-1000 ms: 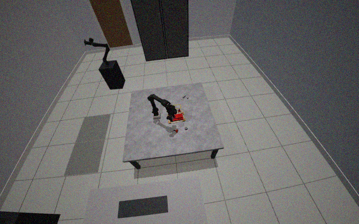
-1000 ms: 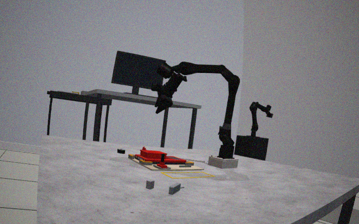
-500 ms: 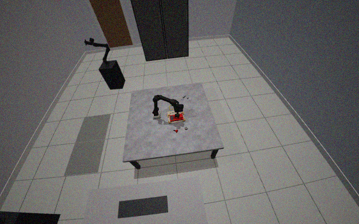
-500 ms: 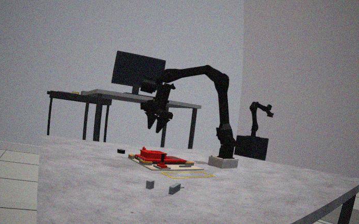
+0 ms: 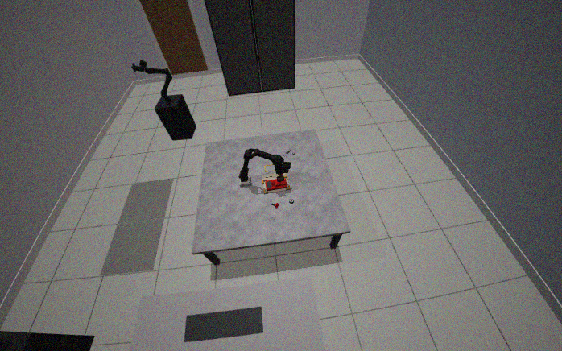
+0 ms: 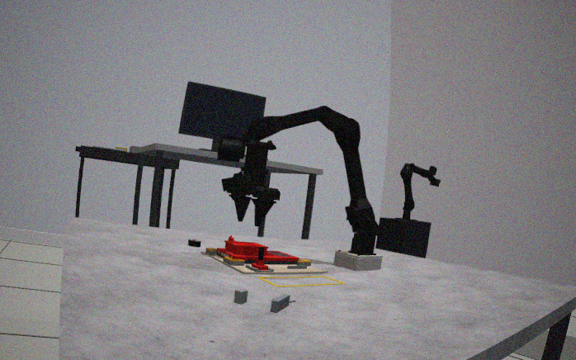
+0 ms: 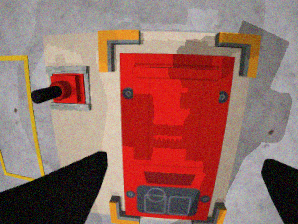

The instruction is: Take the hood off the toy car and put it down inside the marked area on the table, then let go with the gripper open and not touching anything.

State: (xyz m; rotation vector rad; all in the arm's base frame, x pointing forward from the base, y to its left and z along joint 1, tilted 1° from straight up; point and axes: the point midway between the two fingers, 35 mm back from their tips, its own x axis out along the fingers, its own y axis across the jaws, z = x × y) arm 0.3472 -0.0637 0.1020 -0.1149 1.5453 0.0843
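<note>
Gripper [image 6: 252, 213] hangs above toy car [image 7: 174, 137], jaws wide apart w/ nothing btwn them, not touching. Wrist view: car's long axis runs 12–6 o'clock, grey end at 6, on beige base plate [image 7: 67, 116]; hood not distinguishable. Yellow marked area [image 6: 300, 281] beside plate. No legible writing.

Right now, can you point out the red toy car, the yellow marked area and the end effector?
red toy car [image 7: 174, 129], wrist view, middle of its body
yellow marked area [image 6: 301, 281], exterior view, inside its outline
end effector [image 6: 250, 219], exterior view, between fingertips
</note>
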